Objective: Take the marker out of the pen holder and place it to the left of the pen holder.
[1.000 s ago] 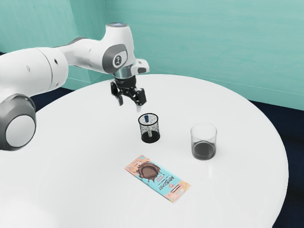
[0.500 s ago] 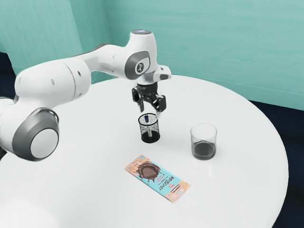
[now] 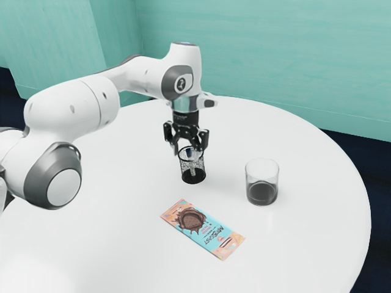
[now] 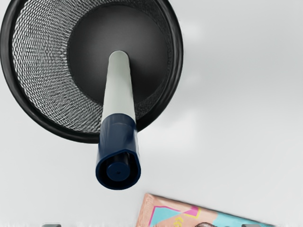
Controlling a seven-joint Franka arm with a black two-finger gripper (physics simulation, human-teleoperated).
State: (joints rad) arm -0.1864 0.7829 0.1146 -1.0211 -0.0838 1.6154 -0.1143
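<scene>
In the exterior view my gripper point(image 3: 186, 152) stands open at the rim of the black mesh pen holder point(image 3: 193, 178), its fingers spread. The marker point(image 3: 193, 168) leans inside the holder, with its blue cap up near the rim. Seen from the wrist, the marker's pale barrel point(image 4: 118, 90) rises from the bottom of the pen holder point(image 4: 178, 47), and the dark blue cap sticks out past the rim. The tips of my gripper point(image 4: 154, 224) just show at the wrist view's lower edge, wide apart, with the marker not between them.
A glass with dark liquid point(image 3: 262, 193) stands on the white round table point(image 3: 305, 238), toward the exterior view's right from the holder. A chocolate bar point(image 3: 204, 227) lies flat in front of the holder; its wrapper point(image 4: 180, 213) also appears in the wrist view.
My hand has travelled toward the exterior view's right, come down to the holder's rim and turned somewhat. Holder, marker, glass and chocolate bar have stayed put.
</scene>
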